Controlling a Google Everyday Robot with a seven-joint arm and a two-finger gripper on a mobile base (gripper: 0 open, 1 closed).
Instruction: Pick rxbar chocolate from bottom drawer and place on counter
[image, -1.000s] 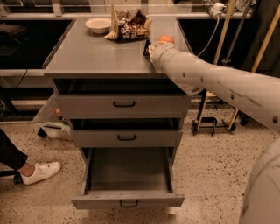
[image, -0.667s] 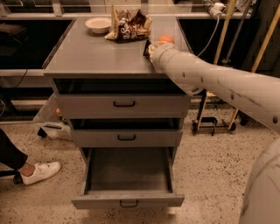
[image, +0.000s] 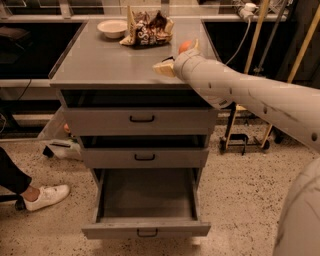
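Note:
My gripper (image: 163, 68) is over the right front part of the counter (image: 100, 60), at the end of the pale arm that reaches in from the right. A small dark sliver, which looks like the rxbar chocolate (image: 169, 60), shows at the gripper's far side; most of it is hidden, and my open gripper is not holding it. The bottom drawer (image: 145, 200) is pulled wide open, and its inside is bare. Its dark handle (image: 147, 232) faces me.
An orange fruit (image: 185, 46) lies just behind the arm's wrist. A brown-and-white snack bag (image: 147, 29) and a pale bowl (image: 112, 27) stand at the back of the counter. The two upper drawers (image: 142, 120) are slightly open. A person's white shoe (image: 47, 196) is at the left.
The gripper has opened fully, and its pale tip now shows. The drawers, the bag and the bowl have not moved.

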